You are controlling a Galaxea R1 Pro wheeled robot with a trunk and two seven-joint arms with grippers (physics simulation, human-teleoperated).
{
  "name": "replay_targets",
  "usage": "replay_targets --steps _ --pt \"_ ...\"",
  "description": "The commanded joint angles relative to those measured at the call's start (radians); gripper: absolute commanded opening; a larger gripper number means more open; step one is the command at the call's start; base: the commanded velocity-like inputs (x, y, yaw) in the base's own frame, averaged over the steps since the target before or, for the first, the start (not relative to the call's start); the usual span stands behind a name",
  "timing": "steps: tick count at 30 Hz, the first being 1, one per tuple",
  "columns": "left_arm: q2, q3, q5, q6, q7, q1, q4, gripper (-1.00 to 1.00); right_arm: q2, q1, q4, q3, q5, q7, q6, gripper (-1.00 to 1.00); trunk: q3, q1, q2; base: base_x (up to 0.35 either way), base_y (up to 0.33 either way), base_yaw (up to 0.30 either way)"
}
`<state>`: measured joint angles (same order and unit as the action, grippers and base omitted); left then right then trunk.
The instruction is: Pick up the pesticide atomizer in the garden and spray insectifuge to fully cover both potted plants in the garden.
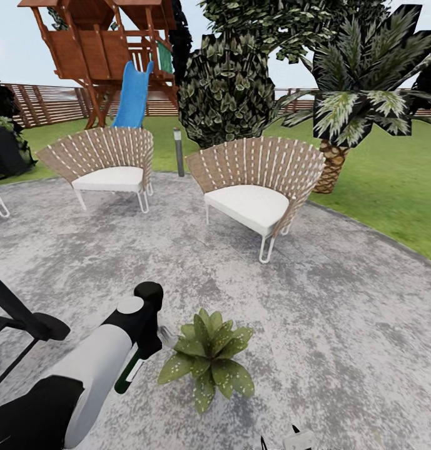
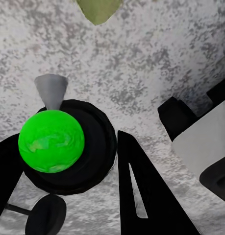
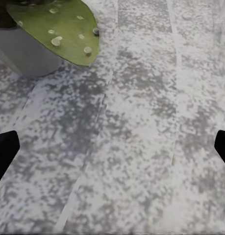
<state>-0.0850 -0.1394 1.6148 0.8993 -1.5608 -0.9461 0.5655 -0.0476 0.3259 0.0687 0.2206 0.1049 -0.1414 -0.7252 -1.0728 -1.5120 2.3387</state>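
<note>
While the left gripper (image 1: 154, 340) holds the spray bottle (image 1: 131, 369) clamped between its fingers, the nozzle end points toward the potted plant (image 1: 207, 357) just beyond the fingertips on the paved patio (image 1: 340, 325).

Item: spray bottle. Dark body with a white stripe, carried low and tilted in the left fingers, close beside the nearest leaves. The left wrist view shows a bright green sphere (image 2: 51, 141) and a grey cone (image 2: 51, 91) ahead of the fingers, with a leaf tip (image 2: 98, 10) further out.

Item: potted plant. Its leaves carry pale specks; one speckled leaf (image 3: 58, 29) and the grey pot (image 3: 24, 54) lie beyond the right fingers (image 3: 4, 156), which stand wide apart and hold nothing.

Item: second plant. A palm on the lawn behind the right-hand chair.

Risks: spray aimed from one side may leave far leaves uncovered; the bottle, so near the leaves, could brush them; a tilted hold may slip.

Markings: no legible writing or brand on any item.
</note>
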Motion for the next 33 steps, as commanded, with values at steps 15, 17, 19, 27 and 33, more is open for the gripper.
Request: replay_targets --steps 15,17,19,27,33 --pt "0.001 -0.006 0.013 0.012 -0.010 0.009 0.001 -1.00 0.000 0.001 -0.001 0.002 0.010 -0.012 -0.002 1.00 -0.001 0.000 0.000 0.000 0.141 -0.123" --pt "0.003 -0.006 0.013 0.012 -0.010 0.011 0.001 -1.00 0.000 0.001 -0.001 0.002 0.010 -0.011 -0.002 1.00 -0.001 0.000 0.000 0.083 0.069 -0.001" --pt "0.004 -0.005 0.013 0.013 -0.010 0.008 0.001 -1.00 -0.001 0.001 -0.001 0.002 0.010 -0.011 -0.002 1.00 -0.001 0.000 0.000 0.210 0.158 0.000" --pt "0.001 -0.006 0.012 0.013 -0.010 0.011 0.001 -1.00 0.000 0.001 -0.001 0.002 0.010 -0.011 -0.001 1.00 -0.001 0.000 0.000 0.233 0.180 -0.040" --pt "0.003 -0.009 0.013 0.012 -0.010 0.013 0.001 -1.00 0.000 0.001 -0.001 0.002 0.010 -0.010 -0.002 1.00 -0.001 0.000 0.000 0.062 0.047 -0.252"
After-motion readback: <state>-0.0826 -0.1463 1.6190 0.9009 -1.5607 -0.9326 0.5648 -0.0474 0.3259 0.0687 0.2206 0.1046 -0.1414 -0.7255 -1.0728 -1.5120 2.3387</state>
